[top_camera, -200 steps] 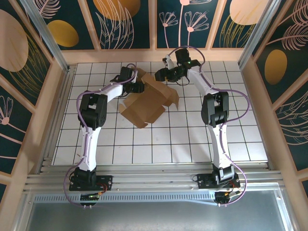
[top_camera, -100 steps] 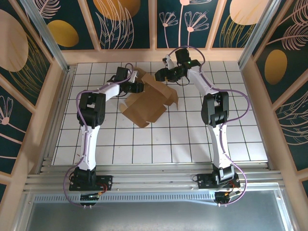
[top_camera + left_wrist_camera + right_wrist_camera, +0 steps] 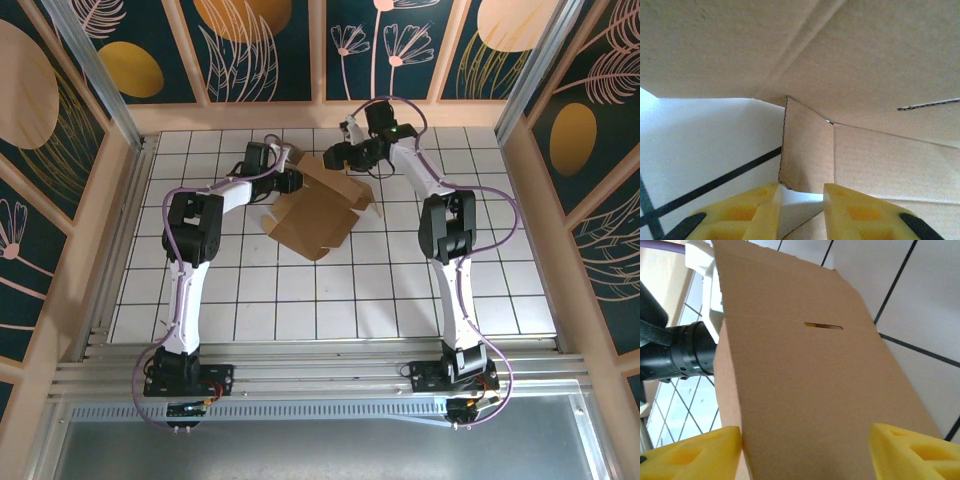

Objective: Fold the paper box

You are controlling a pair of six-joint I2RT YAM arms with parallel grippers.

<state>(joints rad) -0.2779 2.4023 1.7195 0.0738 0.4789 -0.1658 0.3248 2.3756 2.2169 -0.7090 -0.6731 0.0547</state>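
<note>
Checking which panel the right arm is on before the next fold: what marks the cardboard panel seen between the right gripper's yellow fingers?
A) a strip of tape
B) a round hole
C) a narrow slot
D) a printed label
C: in the right wrist view, the paper box panel between the fingers of the right gripper has one narrow slot cut across it and is otherwise plain brown.

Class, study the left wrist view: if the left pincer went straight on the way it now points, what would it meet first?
Probably the small upright flap of the paper box, just ahead of the left pincer; the depth is hard to judge.
</note>
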